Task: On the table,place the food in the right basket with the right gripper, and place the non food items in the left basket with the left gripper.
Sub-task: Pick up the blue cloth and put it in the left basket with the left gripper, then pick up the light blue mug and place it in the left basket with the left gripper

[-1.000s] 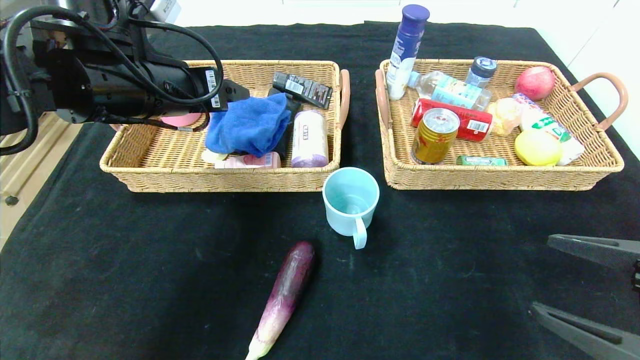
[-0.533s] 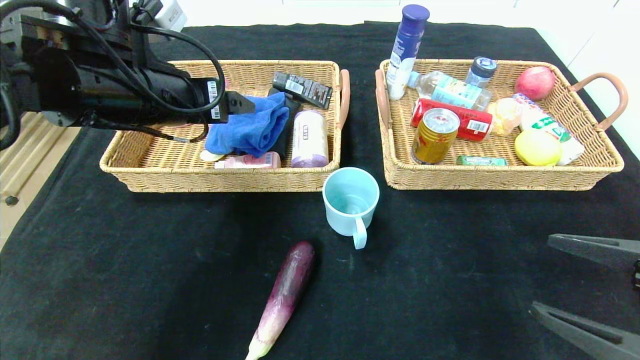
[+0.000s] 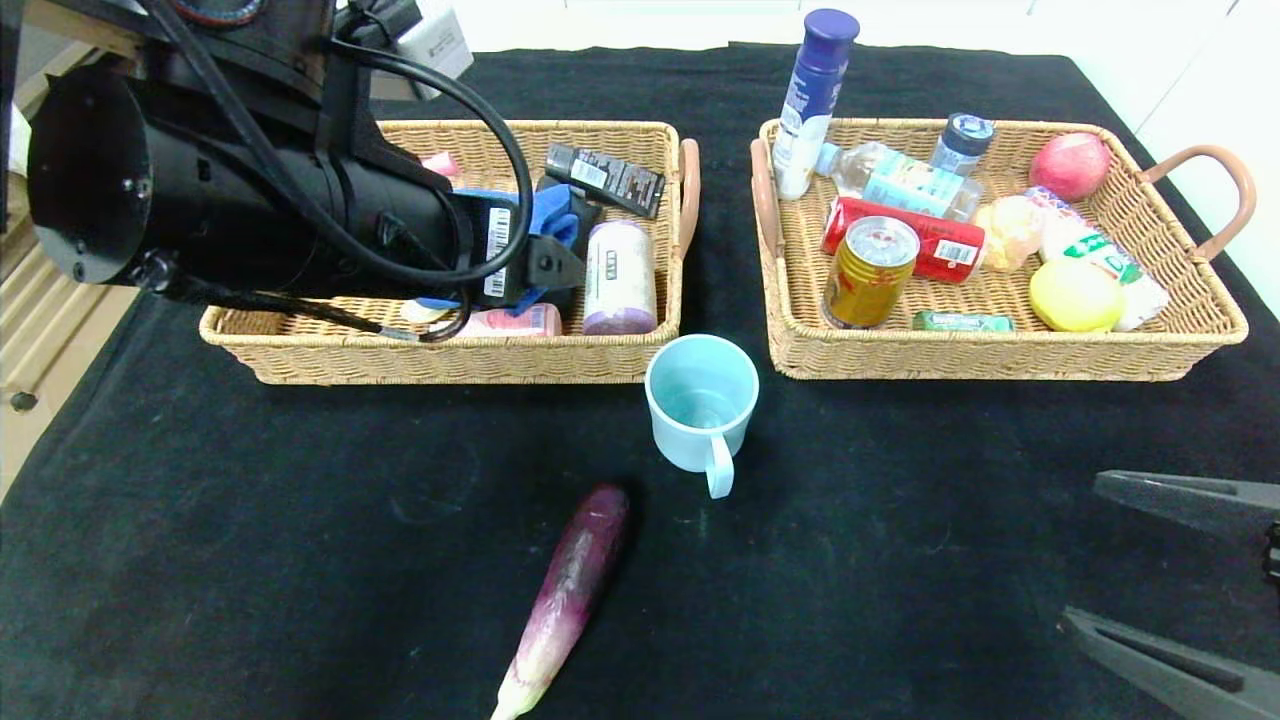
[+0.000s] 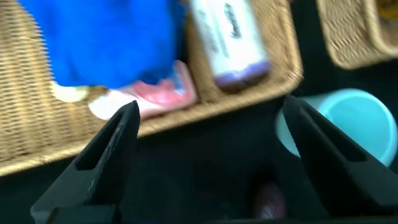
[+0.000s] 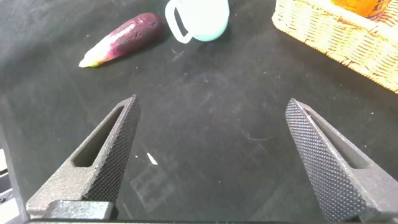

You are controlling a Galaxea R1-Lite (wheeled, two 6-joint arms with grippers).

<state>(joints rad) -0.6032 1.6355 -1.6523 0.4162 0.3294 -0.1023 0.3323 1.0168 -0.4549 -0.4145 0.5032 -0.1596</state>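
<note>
Overhead, left pincer [image 4: 208, 140] spread wide — blue towel [image 4: 109, 40] in left basket [image 3: 300, 345], eggplant [image 3: 570, 590] outside.

Legible markings are few. Barcode stickers, white with black bars, stand on the black left arm housing [image 3: 497, 252]; digits cannot be read. The red can lying in the right wicker basket [image 3: 905, 238] carries a white barcode label, unreadable. The white-and-green packet [image 3: 1098, 258] shows a large green "D". Print on the lilac-white roll [image 3: 618, 272] is illegible.
</note>
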